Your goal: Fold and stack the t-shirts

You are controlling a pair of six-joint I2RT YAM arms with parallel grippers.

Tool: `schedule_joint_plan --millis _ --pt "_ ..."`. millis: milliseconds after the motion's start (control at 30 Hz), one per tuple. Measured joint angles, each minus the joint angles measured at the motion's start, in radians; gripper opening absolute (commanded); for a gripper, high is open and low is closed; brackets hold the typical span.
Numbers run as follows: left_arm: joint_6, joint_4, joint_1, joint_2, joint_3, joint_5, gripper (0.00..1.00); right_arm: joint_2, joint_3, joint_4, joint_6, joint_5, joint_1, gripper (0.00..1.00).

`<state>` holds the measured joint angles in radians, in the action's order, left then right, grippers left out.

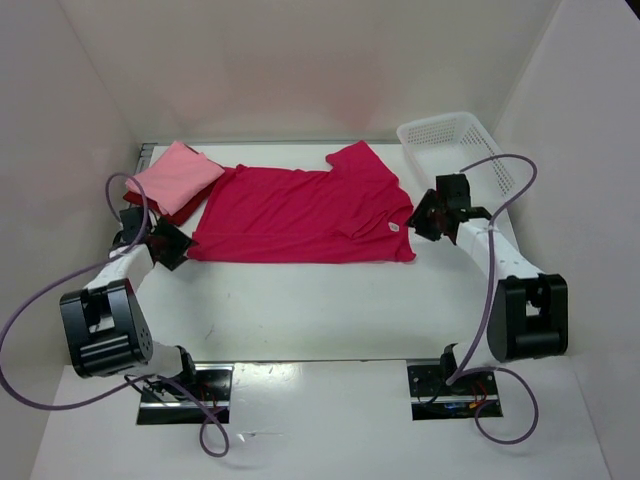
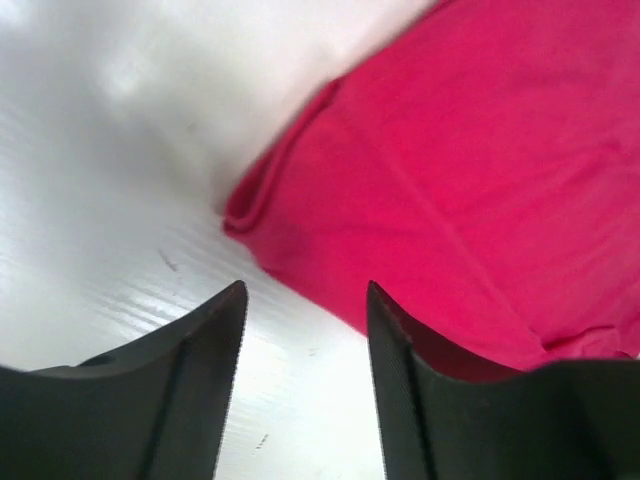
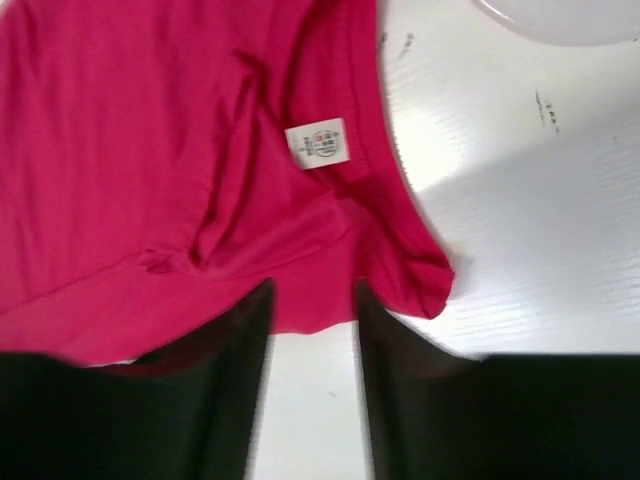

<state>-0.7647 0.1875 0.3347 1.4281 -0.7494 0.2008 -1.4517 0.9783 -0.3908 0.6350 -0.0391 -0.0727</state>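
A magenta-crimson t-shirt (image 1: pixel 300 215) lies folded lengthwise across the table's middle, one sleeve pointing to the back. My left gripper (image 1: pixel 172 245) sits at its left end. In the left wrist view that gripper (image 2: pixel 305 300) is open over bare table, with the shirt's corner (image 2: pixel 450 200) just ahead and to the right. My right gripper (image 1: pixel 420 218) is at the shirt's right end. It stands open (image 3: pixel 312 300), and the cloth's edge (image 3: pixel 150 150) with a white label (image 3: pixel 320 143) lies at its fingertips, not pinched. A folded light pink t-shirt (image 1: pixel 175 175) rests on a dark red t-shirt (image 1: pixel 172 212) at the back left.
A white lattice basket (image 1: pixel 455 140) stands at the back right, close behind my right arm; its rim (image 3: pixel 570 15) shows in the right wrist view. White walls close in the table on three sides. Cables loop beside both arm bases.
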Motion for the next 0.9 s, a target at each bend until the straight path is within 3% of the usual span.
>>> schedule_joint_plan --millis 67,133,200,233,300,400,633,767,900 --pt "0.008 0.007 -0.014 -0.040 -0.021 -0.009 0.48 0.038 -0.008 -0.003 0.006 -0.011 -0.006 0.16" --pt "0.009 0.006 -0.046 -0.073 -0.032 -0.019 0.44 0.078 -0.051 0.016 0.033 -0.027 -0.012 0.09" --pt "0.010 0.005 -0.105 -0.090 -0.038 -0.027 0.43 0.108 -0.114 0.016 0.058 -0.035 -0.018 0.11" --pt "0.010 0.005 -0.142 -0.089 -0.042 -0.032 0.43 0.111 -0.149 0.023 0.071 -0.039 -0.017 0.23" --pt "0.009 -0.003 -0.210 -0.066 -0.050 -0.039 0.43 0.097 -0.201 0.022 0.093 -0.044 -0.017 0.35" --pt "0.005 -0.031 -0.254 0.007 -0.055 -0.029 0.43 0.047 -0.227 0.019 0.109 -0.035 -0.013 0.42" --pt "0.001 -0.055 -0.253 0.172 -0.059 -0.024 0.42 -0.061 -0.226 0.058 0.113 -0.019 -0.012 0.42" --pt "-0.001 -0.070 -0.253 0.190 -0.063 -0.024 0.42 -0.086 -0.211 0.082 0.123 0.004 -0.012 0.28" --pt "-0.003 -0.090 -0.230 0.207 -0.071 -0.009 0.41 -0.122 -0.180 0.090 0.134 0.027 -0.006 0.22"
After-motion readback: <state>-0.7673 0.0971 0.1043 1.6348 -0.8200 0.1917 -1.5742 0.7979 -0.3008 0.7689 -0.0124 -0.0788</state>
